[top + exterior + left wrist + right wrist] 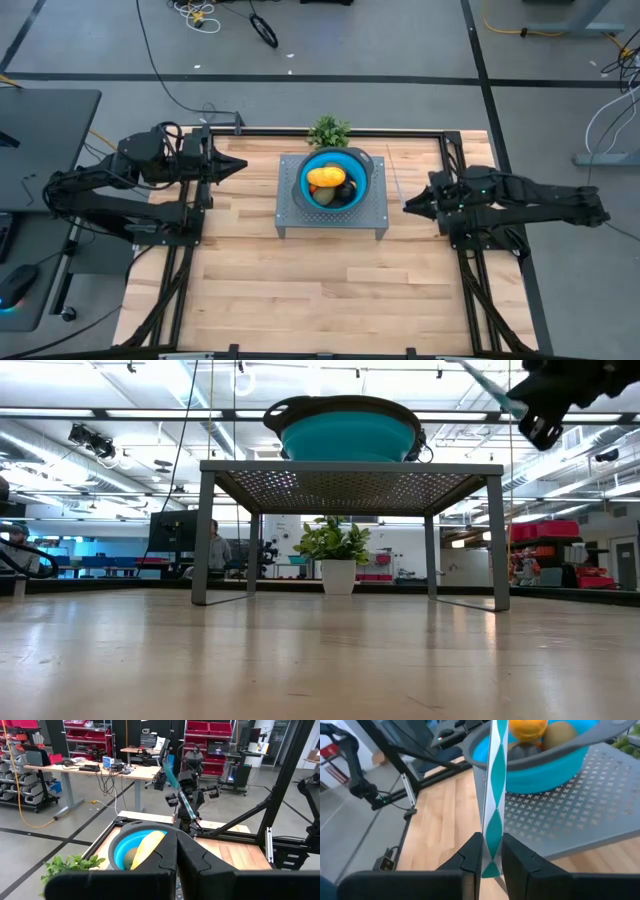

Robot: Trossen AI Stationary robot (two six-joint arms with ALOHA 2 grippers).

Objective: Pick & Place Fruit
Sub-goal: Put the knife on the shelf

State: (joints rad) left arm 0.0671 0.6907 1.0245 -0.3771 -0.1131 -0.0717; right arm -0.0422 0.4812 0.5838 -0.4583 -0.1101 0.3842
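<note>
Beside the rack's right edge: right gripper (491,852) pinches the teal-and-white patterned strip narrowly near one end, raised off the table.
Left gripper (238,166) waits fully closed, empty, left of the rack (372,214). High view: blue bowl (312,165) on the rack holds the fruit (327,178), one yellow-orange oblong plus darker pieces, count unclear; sprig (328,130) behind. Low view hides the bowl's contents. No legible writing.

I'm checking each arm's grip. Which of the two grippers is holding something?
The right gripper, beside the perforated metal stand: it is shut on a teal-and-white patterned strip. The left gripper is shut and empty.
</note>
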